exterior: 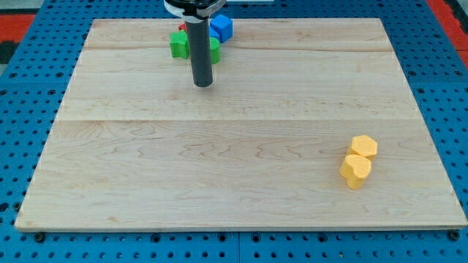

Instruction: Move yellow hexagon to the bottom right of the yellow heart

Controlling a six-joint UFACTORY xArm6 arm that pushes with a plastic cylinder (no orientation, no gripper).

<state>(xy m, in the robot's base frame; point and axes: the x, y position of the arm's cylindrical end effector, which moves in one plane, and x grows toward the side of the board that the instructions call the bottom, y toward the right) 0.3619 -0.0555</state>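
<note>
Starting nearest the view's bottom right, your yellow heart (pixel 355 172) sits touching the yellow hexagon (pixel 363 147) above it. No gripper here, just a rod. Swing my tip (pixel 202 84), far off by the green block (pixel 193 45) and blue cube (pixel 221 28), around the hexagon's top-left and nudge gently, sparing the heart.

arm end: plain straight dark grey cylindrical rod (pixel 201 51), smooth matte finish, no markings far as I can see | top: white ring collar with black trim above the rod | my tip (pixel 202 85): flat blunt end, same dark colour
</note>
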